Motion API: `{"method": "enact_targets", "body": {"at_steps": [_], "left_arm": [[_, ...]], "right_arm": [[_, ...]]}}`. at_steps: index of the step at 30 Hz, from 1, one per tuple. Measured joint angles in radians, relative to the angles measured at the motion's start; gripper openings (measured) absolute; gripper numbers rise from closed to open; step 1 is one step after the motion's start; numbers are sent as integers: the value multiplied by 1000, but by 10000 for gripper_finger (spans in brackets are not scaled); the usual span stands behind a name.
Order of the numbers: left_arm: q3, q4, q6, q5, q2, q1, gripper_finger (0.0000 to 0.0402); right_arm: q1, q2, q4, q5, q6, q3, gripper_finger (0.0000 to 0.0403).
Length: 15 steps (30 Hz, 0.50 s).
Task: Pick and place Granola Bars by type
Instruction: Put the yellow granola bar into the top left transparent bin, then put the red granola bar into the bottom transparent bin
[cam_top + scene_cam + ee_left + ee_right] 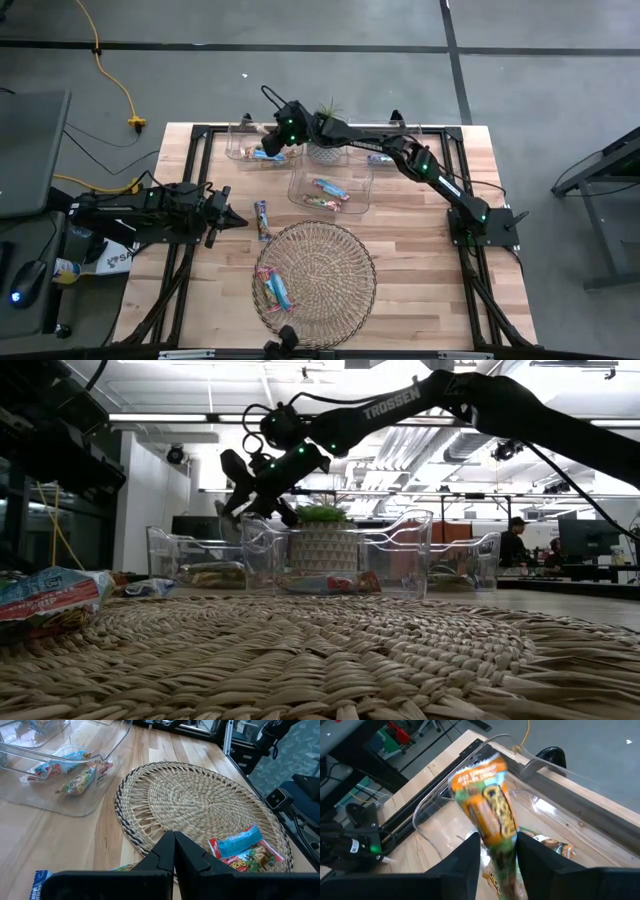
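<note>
My right gripper (497,851) reaches to the far left of the table, above a clear bin (248,146), and is opening to let go of a granola bar (487,800) in an orange and green wrapper. Bars lie in that bin (551,845) and in the middle bin (330,190). Two more bars (240,851) lie flat on the round wicker tray (345,290), and one bar (262,220) lies on the table beside the tray. My left gripper (174,855) waits shut at the table's left side, its tips near the tray's rim. My right gripper still has the granola bar between its two fingers by one end (496,839). The rest of the bar sticks out past the fingertips. The fingers slant downward from the table's right side. The bar is lifted clear, above the far left bin.
A small potted plant (325,145) stands between the bins at the back, under my right arm. A third clear bin (385,152) sits at the back right. Bare wood (430,250) lies right of the tray.
</note>
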Motion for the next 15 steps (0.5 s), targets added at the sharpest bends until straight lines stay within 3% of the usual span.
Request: {"method": "enact_targets", "body": {"at_steps": [7, 15], "left_arm": [[0, 0, 0, 0, 0, 0, 1], [0, 0, 0, 0, 0, 0, 1]], "right_arm": [[8, 4, 22, -13, -10, -2, 149], [21, 6, 108, -42, -35, -5, 158]]}}
